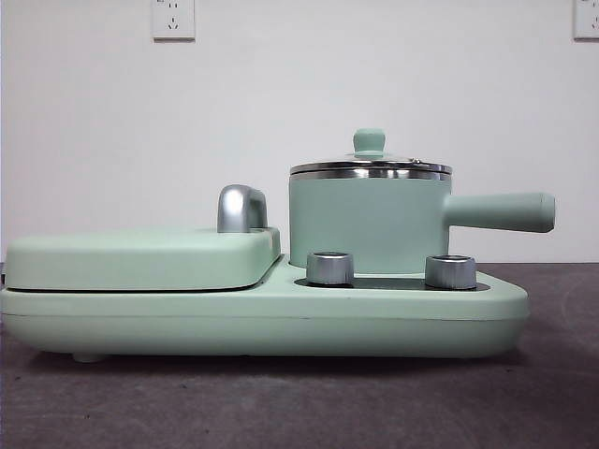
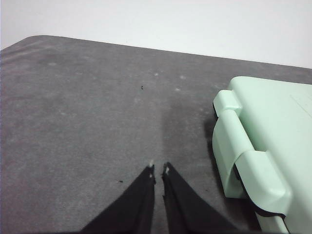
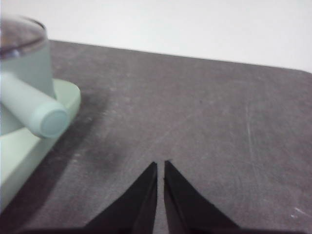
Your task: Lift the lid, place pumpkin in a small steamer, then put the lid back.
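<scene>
The small steamer [image 1: 367, 223] is a mint-green pot with a long side handle [image 1: 501, 211], standing on the right side of the mint-green appliance base. The glass lid [image 1: 371, 166] with its mint knob [image 1: 369, 141] sits on the pot. The pot [image 3: 25, 68] and its handle also show in the right wrist view. The pumpkin is out of view. My left gripper [image 2: 158, 170] is shut and empty over the dark table, beside the griddle's hinge end. My right gripper [image 3: 161, 165] is shut and empty over the table, apart from the pot handle.
The broad griddle cover [image 1: 140, 259] with its chrome handle [image 1: 240, 208] lies on the appliance's left side, and shows in the left wrist view [image 2: 273, 136]. Two chrome knobs [image 1: 329, 267] stand in front of the pot. The dark grey table [image 1: 299, 402] meets a white wall.
</scene>
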{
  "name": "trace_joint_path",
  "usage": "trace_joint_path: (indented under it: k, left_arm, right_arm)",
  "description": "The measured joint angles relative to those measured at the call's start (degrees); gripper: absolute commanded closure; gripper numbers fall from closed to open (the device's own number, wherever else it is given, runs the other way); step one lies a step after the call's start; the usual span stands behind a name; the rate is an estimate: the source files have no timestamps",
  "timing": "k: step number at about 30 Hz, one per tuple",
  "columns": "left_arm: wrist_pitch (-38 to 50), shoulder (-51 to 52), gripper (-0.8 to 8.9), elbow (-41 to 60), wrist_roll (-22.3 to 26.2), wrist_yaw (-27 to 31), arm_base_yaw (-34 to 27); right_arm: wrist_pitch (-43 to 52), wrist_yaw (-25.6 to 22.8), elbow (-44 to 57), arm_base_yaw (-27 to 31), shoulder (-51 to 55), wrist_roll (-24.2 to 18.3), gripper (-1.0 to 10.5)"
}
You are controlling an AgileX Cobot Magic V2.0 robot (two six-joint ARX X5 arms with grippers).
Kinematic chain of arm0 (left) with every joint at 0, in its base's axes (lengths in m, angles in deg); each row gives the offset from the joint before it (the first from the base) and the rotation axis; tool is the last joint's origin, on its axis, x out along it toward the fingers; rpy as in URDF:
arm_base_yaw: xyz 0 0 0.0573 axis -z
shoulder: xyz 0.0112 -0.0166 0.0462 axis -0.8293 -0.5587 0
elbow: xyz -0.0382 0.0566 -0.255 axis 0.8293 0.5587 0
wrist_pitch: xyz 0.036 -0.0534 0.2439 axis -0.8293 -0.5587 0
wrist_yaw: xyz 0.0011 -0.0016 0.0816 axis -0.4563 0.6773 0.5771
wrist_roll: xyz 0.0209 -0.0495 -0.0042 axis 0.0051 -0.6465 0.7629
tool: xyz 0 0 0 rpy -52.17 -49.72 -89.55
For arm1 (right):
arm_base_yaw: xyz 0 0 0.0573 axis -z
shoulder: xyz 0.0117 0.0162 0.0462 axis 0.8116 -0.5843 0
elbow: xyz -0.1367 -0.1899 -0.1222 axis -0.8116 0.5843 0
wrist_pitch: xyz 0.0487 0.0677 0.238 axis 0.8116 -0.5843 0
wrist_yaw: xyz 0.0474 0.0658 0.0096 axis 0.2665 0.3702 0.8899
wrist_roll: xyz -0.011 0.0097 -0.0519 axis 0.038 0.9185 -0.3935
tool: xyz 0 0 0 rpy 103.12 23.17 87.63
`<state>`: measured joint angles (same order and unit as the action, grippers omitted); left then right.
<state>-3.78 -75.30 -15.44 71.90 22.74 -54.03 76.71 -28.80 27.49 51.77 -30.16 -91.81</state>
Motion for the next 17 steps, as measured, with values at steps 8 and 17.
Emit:
trace_joint_path:
  k: [8,17]
  left_arm:
    - [0.0,0.0,7.81,0.0,0.0,0.0,0.0]
    - [0.0,0.0,7.81,0.0,0.0,0.0,0.0]
  right_arm:
    - [-2.25,-2.56,0.94,0.0,2.29,0.02,9.3]
    - [-2.25,-2.97,0.94,0.0,2.29,0.37,9.3]
